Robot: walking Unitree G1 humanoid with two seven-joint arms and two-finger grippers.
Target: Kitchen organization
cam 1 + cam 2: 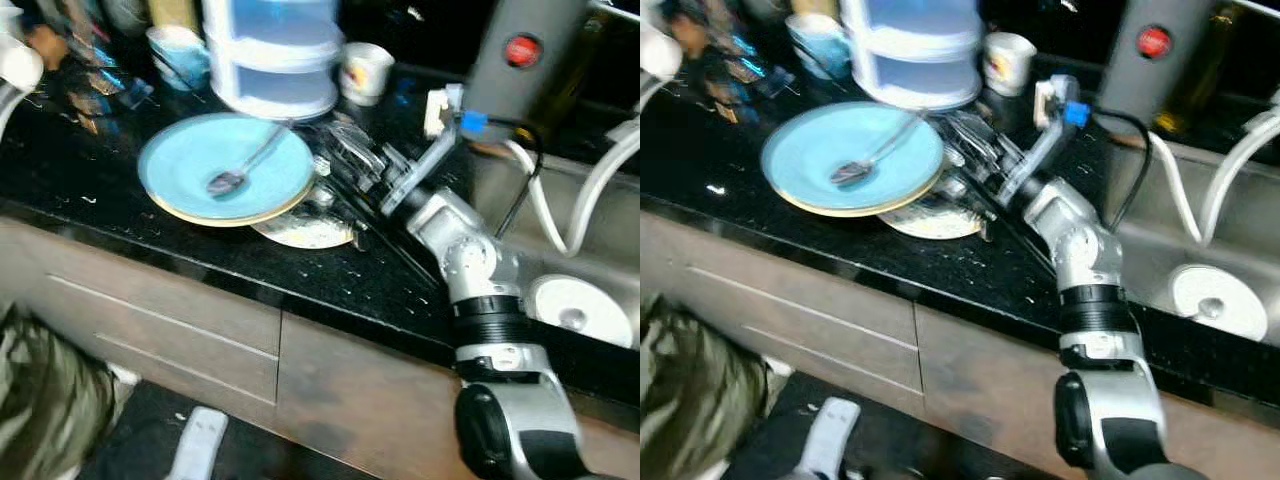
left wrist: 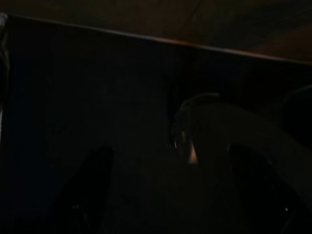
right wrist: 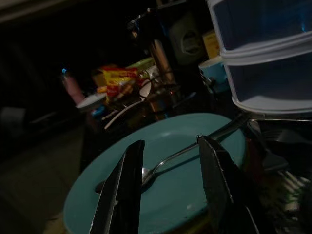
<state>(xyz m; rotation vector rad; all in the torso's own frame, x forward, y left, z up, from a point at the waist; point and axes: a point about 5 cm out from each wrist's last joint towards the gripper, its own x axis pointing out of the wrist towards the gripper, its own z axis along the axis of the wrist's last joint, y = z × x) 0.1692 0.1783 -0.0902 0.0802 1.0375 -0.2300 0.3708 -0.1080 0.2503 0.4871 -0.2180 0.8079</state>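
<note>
On the black speckled counter, near its front edge, a round light-blue plate sits on top of a cream-rimmed plate whose edge shows beneath it. A metal spoon lies in the blue plate, bowl toward the front edge, handle angled back toward a white stacked plastic drawer unit. A smaller patterned plate lies partly under the stack, on the side toward the sink. Behind the plates stand a light-blue cup and a white mug, both close to the drawer unit, so open room at the back is small. A bare strip of counter runs along the front edge, ahead of the plates.

The right claw reaches over the counter from the sink side, just beside the plate stack. In the right wrist view its two black fingers stand apart with a clear gap, hold nothing, and frame the spoon and the glossy plate surface. The silver right arm crosses the counter edge. A steel sink lies to the right, with a white round object in it. Brown flat-fronted drawers run below the counter edge.

The left wrist view is very dark; whether the left claw is open or closed cannot be told.
</note>
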